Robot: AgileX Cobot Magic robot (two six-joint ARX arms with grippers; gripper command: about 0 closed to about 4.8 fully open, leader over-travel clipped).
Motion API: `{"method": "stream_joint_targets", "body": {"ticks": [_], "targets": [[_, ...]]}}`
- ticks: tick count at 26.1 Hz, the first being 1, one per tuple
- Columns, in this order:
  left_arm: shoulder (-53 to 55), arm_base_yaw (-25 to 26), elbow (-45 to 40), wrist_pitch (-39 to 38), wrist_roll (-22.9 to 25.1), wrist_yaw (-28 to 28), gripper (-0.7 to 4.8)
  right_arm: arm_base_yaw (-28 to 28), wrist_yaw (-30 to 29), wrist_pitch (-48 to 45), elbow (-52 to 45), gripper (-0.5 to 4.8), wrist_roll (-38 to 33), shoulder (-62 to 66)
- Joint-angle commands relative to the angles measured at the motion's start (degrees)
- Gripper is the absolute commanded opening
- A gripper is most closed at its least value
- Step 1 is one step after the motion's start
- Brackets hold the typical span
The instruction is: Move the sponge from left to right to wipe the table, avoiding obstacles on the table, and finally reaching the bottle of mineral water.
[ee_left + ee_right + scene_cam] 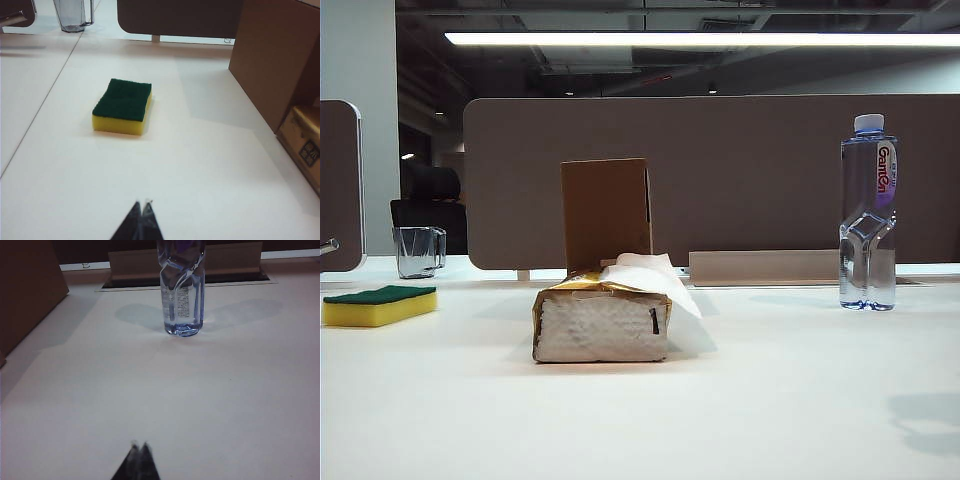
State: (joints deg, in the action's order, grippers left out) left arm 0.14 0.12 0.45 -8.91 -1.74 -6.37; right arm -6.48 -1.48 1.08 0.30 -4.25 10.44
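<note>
A clear glass mug stands upright just in front of the brown partition panel, near its left end. A dark office chair sits behind that end. A lit ceiling strip runs above the panel.

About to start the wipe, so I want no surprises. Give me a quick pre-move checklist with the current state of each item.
1. Sponge flat on the table, green side up: ok.
2. Left gripper open for the pickup: not ok, shut, short of the sponge.
3. Right gripper empty: ok, shut.
4. Tissue pack and cardboard box clear of the straight path: ok.
5. Bottle of mineral water upright: ok.
</note>
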Motion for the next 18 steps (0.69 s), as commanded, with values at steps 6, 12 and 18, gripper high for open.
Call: {"method": "stream_joint_targets", "body": {"ticks": [6, 12, 18], "targets": [[0.0, 0.0, 0.0, 0.3, 0.2, 0.2, -0.06, 0.0, -0.1, 0.2, -0.2, -0.05, -0.2, 0.0], [0.0, 0.0, 0.0, 0.3, 0.2, 0.2, -0.06, 0.0, -0.1, 0.6, -0.2, -0.05, -0.2, 0.0], [0.0, 0.0, 0.0, 0.3, 0.2, 0.1, -0.06, 0.0, -0.1, 0.6, -0.2, -0.05, -0.2, 0.0]]}}
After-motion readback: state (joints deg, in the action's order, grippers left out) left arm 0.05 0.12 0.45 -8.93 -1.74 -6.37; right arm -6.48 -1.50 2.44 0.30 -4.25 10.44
